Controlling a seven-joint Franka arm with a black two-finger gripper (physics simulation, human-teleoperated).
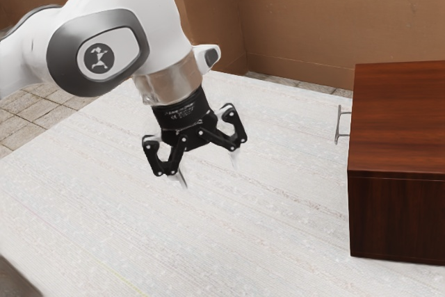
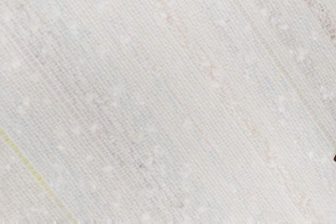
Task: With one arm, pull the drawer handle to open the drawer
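End effector hangs over the open middle of the tabletop, tilted, its 2 fingers spread wide with nothing between them and the pale tips well above the surface. The white arm comes in from the exterior view's upper left. The task's thing, the drawer handle, is a thin grey metal bar standing upright on 2 short posts, on the side of the dark wooden drawer cabinet that faces the exterior view's left. The cabinet sits on the tabletop at the exterior view's right edge, well apart from the end effector. The drawer front itself is turned away from this camera, so I cannot tell how far the drawer sits in or out; the handle stands close to the cabinet's edge. Between end effector and handle lies bare white woven tabletop, with no object across the line. Behind the tabletop are brown walls, and a tiled floor shows at the exterior view's left. In the wrist view, pale woven tabletop lies under the hand, with a faint yellowish line crossing one corner.
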